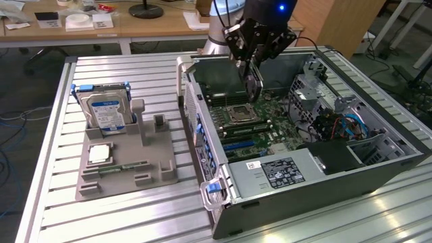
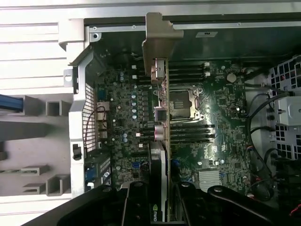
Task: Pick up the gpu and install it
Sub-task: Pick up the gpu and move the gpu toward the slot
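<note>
computer case [image 1: 324, 197] lies open on its side on the slatted table [image 1: 135, 76], and your gripper [image 1: 253, 58] hangs above its opening. motherboard [image 2: 225, 108] spreads out directly beneath the jaws, with the cpu socket [image 1: 241, 114] just under the card's lower edge. well off to one side of the jaws, outside the case, the grey parts tray [image 1: 155, 174] stands with the hard drive [image 1: 108, 114] upright in it.

the jaws are closed narrowly on the gpu [image 1: 254, 83], pinching it by its upper edge. the card hangs straight down from them, edge-on in the wrist view, its silver bracket [image 2: 160, 33] pointing at the case's long far side wall. it is clear of the board and not seated in anything.

my judgement: you are in the carry-and-align step, about halfway through the task. the blue slots [image 1: 240, 147] look like the likely target, and they sit a little away from where the jaws hang now. to do this well, hold the card square to the board with no tilt. line the bracket up with the rear opening, go slowly, and mind the memory sticks [image 2: 188, 132] close beside the card. a skewed approach could jam the edge connector.
</note>
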{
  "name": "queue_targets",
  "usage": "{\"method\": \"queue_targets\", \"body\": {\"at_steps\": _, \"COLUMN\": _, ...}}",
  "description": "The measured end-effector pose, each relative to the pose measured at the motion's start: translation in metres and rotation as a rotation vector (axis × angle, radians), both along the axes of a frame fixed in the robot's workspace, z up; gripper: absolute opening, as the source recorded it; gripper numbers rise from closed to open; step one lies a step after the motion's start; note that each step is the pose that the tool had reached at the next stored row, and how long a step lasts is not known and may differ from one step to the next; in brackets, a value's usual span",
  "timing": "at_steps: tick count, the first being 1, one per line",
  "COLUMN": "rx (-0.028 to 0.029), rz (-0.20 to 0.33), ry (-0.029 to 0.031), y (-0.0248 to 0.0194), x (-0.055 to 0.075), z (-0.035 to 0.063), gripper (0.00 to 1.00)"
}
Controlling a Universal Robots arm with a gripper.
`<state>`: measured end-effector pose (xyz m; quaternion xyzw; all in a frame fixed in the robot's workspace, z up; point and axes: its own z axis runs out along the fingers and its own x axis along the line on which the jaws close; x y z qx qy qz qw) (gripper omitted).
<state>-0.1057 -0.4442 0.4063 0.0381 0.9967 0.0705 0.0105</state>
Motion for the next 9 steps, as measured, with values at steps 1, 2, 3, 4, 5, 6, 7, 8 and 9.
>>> {"method": "queue_targets", "body": {"at_steps": 1, "rx": 0.0000, "rz": 0.000, "ry": 0.0000, "y": 0.0000, "x": 0.0007, "z": 0.0000, "gripper": 0.27}}
{"method": "queue_targets", "body": {"at_steps": 2, "rx": 0.0000, "rz": 0.000, "ry": 0.0000, "y": 0.0000, "x": 0.0010, "z": 0.0000, "gripper": 0.27}}
{"method": "queue_targets", "body": {"at_steps": 3, "rx": 0.0000, "rz": 0.000, "ry": 0.0000, "y": 0.0000, "x": 0.0010, "z": 0.0000, "gripper": 0.27}}
{"method": "queue_targets", "body": {"at_steps": 4, "rx": 0.0001, "rz": 0.000, "ry": -0.0001, "y": 0.0000, "x": 0.0010, "z": 0.0000, "gripper": 0.27}}
{"method": "queue_targets", "body": {"at_steps": 5, "rx": 0.0000, "rz": 0.000, "ry": -0.0001, "y": 0.0000, "x": 0.0011, "z": 0.0000, "gripper": 0.27}}
{"method": "queue_targets", "body": {"at_steps": 6, "rx": 0.0001, "rz": 0.000, "ry": 0.0000, "y": 0.0000, "x": 0.0010, "z": 0.0000, "gripper": 0.27}}
{"method": "queue_targets", "body": {"at_steps": 7, "rx": 0.0000, "rz": 0.000, "ry": -0.0001, "y": 0.0000, "x": 0.0011, "z": 0.0000, "gripper": 0.27}}
{"method": "queue_targets", "body": {"at_steps": 8, "rx": 0.0001, "rz": 0.000, "ry": 0.0000, "y": 0.0000, "x": 0.0013, "z": 0.0000, "gripper": 0.27}}
{"method": "queue_targets", "body": {"at_steps": 9, "rx": 0.0000, "rz": 0.000, "ry": 0.0000, "y": 0.0000, "x": 0.0019, "z": 0.0000, "gripper": 0.27}}
